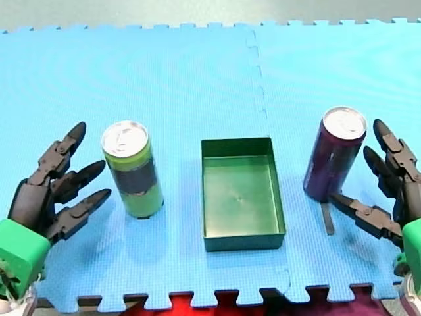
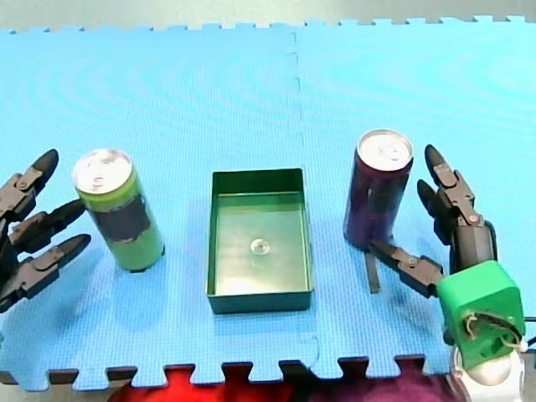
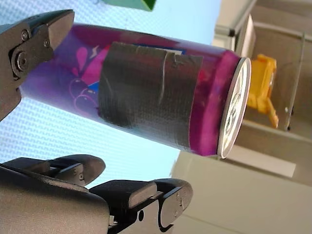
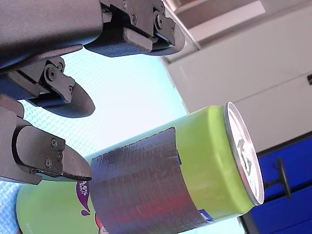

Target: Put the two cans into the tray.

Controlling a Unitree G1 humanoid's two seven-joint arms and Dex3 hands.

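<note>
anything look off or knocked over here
Nothing tipped or spilled: green can and purple can stand upright either side of the tray. Only oddity: dark tape bands around both. The left hand is beside the green can, the right hand beside the purple.

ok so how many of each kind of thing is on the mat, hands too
cans: 2, green can and purple can
tray: 1
hands: 2, left hand by the green can, right hand by the purple can
total: 5
</note>
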